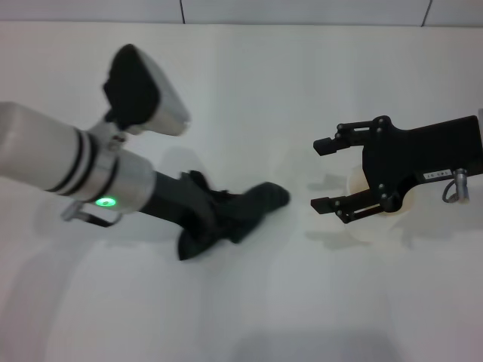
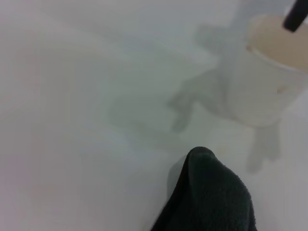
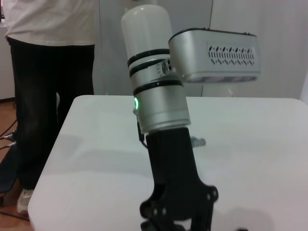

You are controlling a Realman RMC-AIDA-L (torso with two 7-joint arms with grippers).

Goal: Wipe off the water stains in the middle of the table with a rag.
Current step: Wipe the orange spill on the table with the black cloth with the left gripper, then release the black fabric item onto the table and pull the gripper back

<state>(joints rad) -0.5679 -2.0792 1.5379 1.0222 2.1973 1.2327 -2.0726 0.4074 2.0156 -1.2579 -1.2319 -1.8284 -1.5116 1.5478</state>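
With its fingers clamped on the small dark green-black soft rag [image 1: 245, 211], the left gripper [image 1: 219, 211] presses the cloth down on the wide plain white table [image 1: 249, 302] near its middle. Beyond the rag's tip stands a white paper cup [image 2: 264, 82], beneath the right gripper [image 1: 326, 173], whose jaws stand apart. No orange-brown stain shows; it may lie under the cloth. Wiping seems underway; next likely calls for dragging the rag across.

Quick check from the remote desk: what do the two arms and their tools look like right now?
Left arm: white and silver tube with black bands, a green light, white camera box, black tool. Right tool: black, two-fingered, bolted linkage, small white label, silver connector.
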